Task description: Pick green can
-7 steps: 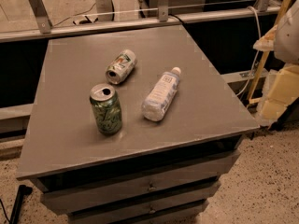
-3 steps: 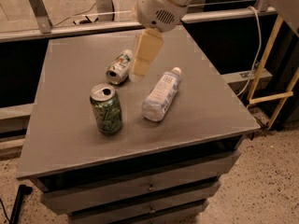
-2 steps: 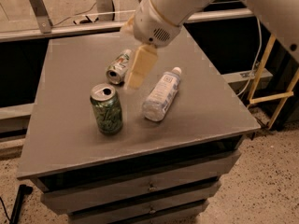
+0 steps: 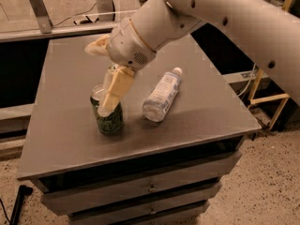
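Observation:
The green can point(image 4: 109, 122) stands upright on the grey table point(image 4: 61, 139), left of centre, with its dark leafy side showing. My gripper point(image 4: 99, 82) has come down from the upper right and is right at the can's top. It is open. One cream finger point(image 4: 116, 89) hangs in front of the can's upper part, and the other finger point(image 4: 96, 47) sticks out to the upper left, clear of the can. Most of the can's silver top is hidden by the finger.
A clear plastic bottle with a white cap point(image 4: 162, 96) lies on its side just right of the can. The paler can is mostly hidden behind my wrist. The table has drawers point(image 4: 150, 188) below. A yellow frame point(image 4: 269, 97) stands to the right.
My arm has swung in from the right and moved down and left across the table. The gripper has dropped from above the pale can to the green can's top. The objects have not moved.

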Robot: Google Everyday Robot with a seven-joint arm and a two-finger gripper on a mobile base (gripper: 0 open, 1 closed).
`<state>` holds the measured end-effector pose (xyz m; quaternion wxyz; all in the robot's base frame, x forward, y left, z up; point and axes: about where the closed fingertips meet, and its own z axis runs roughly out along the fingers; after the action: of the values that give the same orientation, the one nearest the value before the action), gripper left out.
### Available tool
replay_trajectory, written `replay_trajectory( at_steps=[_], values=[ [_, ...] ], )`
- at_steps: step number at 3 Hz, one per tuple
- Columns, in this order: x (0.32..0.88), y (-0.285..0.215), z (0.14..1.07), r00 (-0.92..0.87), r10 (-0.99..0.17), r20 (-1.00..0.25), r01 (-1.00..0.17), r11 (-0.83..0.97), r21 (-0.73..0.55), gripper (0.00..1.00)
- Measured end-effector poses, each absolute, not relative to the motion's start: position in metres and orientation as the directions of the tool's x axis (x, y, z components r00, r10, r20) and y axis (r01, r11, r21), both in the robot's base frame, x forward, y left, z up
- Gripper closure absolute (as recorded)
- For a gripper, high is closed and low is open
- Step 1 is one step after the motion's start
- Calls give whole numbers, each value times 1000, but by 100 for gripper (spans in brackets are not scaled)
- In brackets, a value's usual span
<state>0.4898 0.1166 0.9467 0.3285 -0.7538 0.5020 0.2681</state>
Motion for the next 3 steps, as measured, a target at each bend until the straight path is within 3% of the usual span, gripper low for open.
replay_trajectory(
  at_steps=[3],
  values=[
    [463,111,914,316,-618,-720,-932,-346,-113,0]
  ],
)
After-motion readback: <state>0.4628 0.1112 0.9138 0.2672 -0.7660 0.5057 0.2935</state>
